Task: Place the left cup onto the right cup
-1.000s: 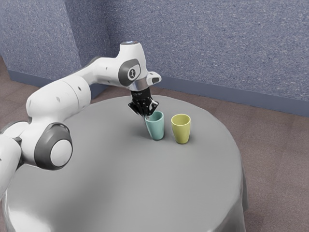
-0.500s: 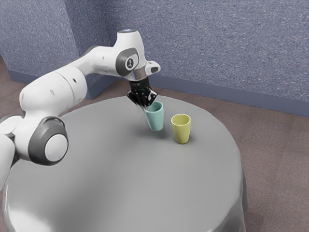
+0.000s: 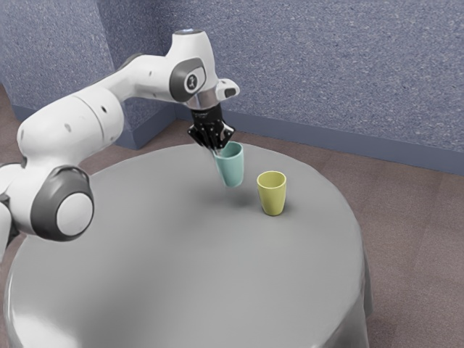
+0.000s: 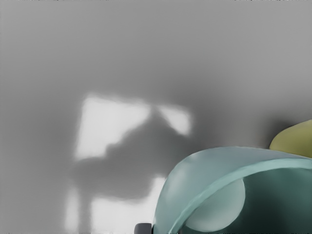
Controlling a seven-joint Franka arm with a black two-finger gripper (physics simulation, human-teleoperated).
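Gripper (image 3: 216,148) is clamped on the rim of the teal cup (image 3: 231,166) at the side nearest the arm (image 3: 80,138). It looks like one finger is inside the wall and one outside, so we're carrying it by the lip. That grip leaves the base free, which we need for seating it on the yellow cup (image 3: 272,193). The teal cup hangs clear of the table (image 3: 181,275), slightly tilted, with its shadow on the grey surface below. It sits up and toward the exterior view's left of the yellow cup, near but apart, not over it yet. The yellow cup stands upright on the table, mouth up. Wrist view agrees: the teal cup (image 4: 214,185) arcs right under the hand, the yellow cup (image 4: 295,139) peeks out just past it, and the grey table (image 4: 146,58) lies beyond with our shadow on it. Versus one second ago: the teal cup stood on the table beside the yellow one with the gripper at its rim. Half a second ago it was barely off the surface; now it's higher, and the wrist and elbow have risen with it. The yellow cup hasn't moved. Our read: lift done, traverse not started. We'd level out the tilt before lowering, or the base could clip the yellow rim and tip it.
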